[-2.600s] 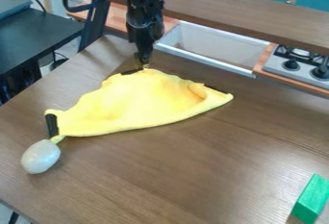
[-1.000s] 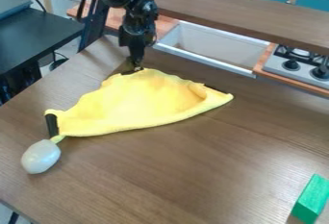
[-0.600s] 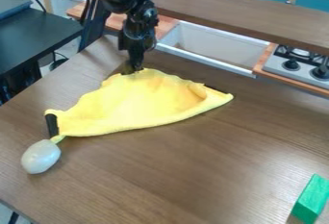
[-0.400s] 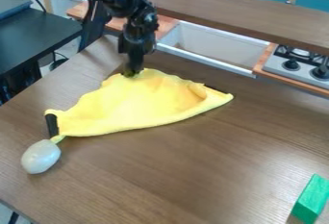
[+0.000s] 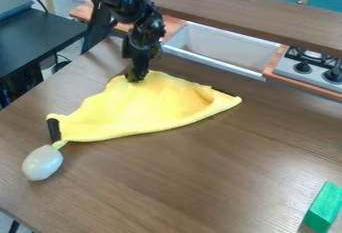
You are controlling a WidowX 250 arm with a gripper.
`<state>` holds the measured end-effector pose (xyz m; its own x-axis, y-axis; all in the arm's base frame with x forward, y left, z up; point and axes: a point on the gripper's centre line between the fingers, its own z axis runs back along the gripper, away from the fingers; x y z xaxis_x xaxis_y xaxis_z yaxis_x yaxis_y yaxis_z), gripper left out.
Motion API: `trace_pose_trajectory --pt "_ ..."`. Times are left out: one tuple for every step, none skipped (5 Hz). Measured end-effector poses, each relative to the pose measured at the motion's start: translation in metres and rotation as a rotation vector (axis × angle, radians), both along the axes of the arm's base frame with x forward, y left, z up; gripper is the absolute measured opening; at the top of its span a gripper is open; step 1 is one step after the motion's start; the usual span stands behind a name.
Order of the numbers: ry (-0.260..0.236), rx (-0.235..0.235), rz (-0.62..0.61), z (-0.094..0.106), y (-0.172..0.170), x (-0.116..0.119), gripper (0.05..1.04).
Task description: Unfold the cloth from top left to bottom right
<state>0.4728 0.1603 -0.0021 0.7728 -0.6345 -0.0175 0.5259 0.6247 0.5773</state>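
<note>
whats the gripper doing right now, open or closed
Gripper: at the top edge of the yellow cloth; whether it is open, closed or holding the cloth cannot be told.

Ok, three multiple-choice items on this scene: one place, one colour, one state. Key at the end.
1. Where is the gripper?
A) above the stove
B) at the cloth's upper edge
C) beside the green block

2. What colour is the cloth?
A) blue
B) red
C) yellow

3. How does the cloth lie?
A) folded over, rumpled
B) fully spread, a flat square
C) rolled into a tube

Key:
1 B: the gripper meets the cloth's top edge.
2 C: its fabric is yellow.
3 A: wrinkles and a lopsided, roughly triangular outline show.
</note>
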Motion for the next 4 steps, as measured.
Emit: trace_pose_trajectory --pt "0.023 -0.006 0.002 -0.0056 -0.0019 0.0006 1.000" --pt "0.050 -0.057 0.005 -0.0084 -0.0050 0.0041 1.000" --pt "0.075 -0.114 0.011 -0.0107 -0.0048 0.0040 1.000" --pt "0.105 -0.187 0.013 -0.0125 -0.0057 0.0042 0.995"
